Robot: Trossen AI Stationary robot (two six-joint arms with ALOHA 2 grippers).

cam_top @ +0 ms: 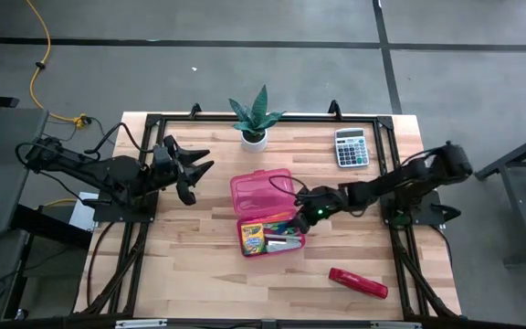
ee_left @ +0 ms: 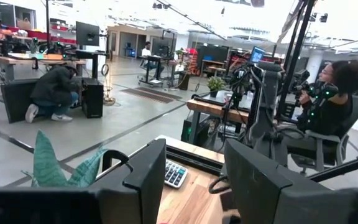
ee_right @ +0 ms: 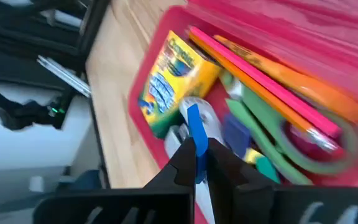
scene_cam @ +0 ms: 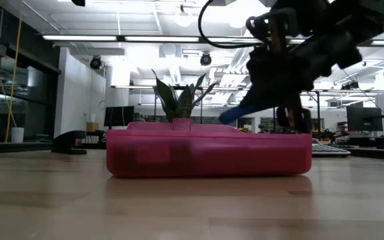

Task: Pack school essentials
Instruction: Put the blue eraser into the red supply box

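Wooden table (cam_top: 199,265) with an open pink pencil case (cam_top: 261,187) at its middle, lid up toward the potted plant (cam_top: 253,119), tray nearly full. Inside the tray: crayon box (ee_right: 176,81) along one end, green-handled scissors (ee_right: 272,134) beside it, pink marker (ee_right: 263,78) and orange pencil (ee_right: 328,93) laid lengthwise. Right gripper (ee_right: 197,152) poised just above the tray, pinched narrow on a thin blue piece (ee_right: 196,134). Best done by lowering straight into the gap between crayon box and scissors, letting go only once low, then lifting clear without snagging the rim. Left gripper (cam_top: 193,164) parked well apart near the plant, fingers partly open, holding nothing.
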